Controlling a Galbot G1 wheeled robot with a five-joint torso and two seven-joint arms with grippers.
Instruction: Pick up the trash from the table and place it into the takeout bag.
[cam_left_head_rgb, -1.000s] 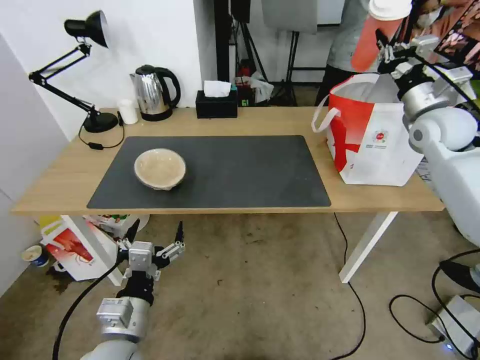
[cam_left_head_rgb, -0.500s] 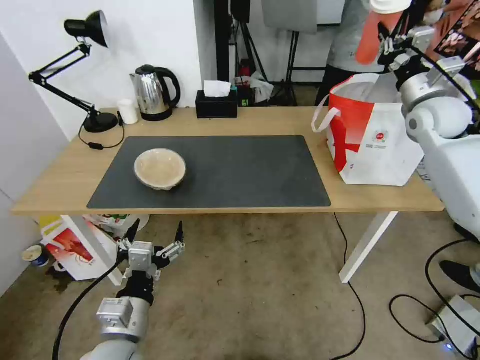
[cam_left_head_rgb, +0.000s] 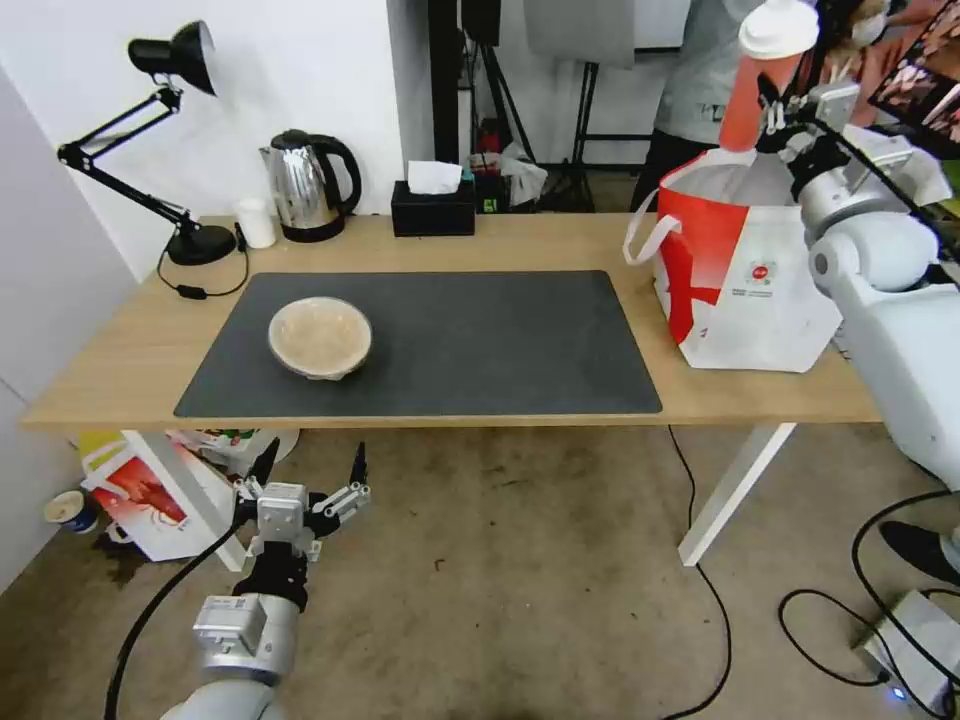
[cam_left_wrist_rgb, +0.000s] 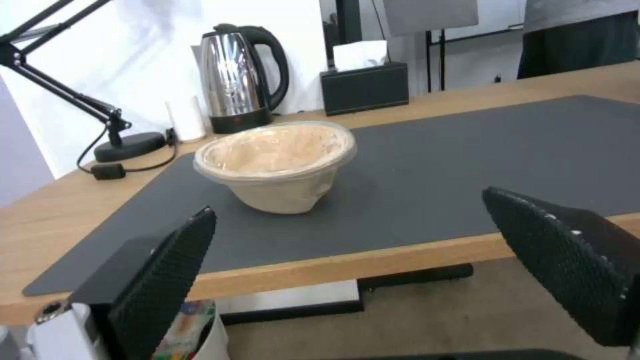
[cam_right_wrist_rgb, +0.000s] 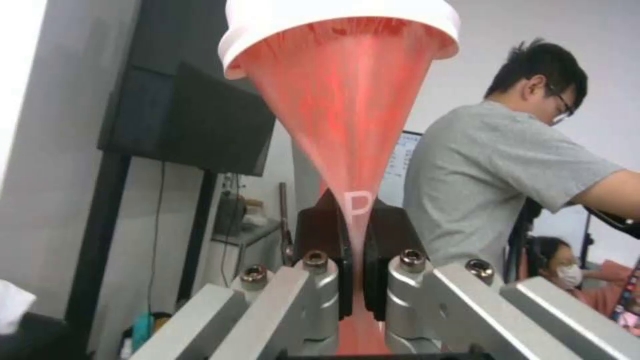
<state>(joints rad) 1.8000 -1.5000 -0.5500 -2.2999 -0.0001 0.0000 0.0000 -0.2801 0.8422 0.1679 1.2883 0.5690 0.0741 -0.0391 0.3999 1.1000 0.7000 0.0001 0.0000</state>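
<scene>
The right gripper (cam_left_head_rgb: 775, 105) is clenched on one red cup (cam_left_head_rgb: 762, 75) with a white lid, squeezing its lower part flat and holding it above the open mouth of the one takeout bag (cam_left_head_rgb: 745, 270), which stands at the table's (cam_left_head_rgb: 130, 350) 3 o'clock end. One beige bowl (cam_left_head_rgb: 320, 337) sits on the dark mat (cam_left_head_rgb: 470, 340) toward 9 o'clock. The left gripper (cam_left_head_rgb: 310, 475) is held level in front of the table's front edge, fingers spread apart and holding nothing.
</scene>
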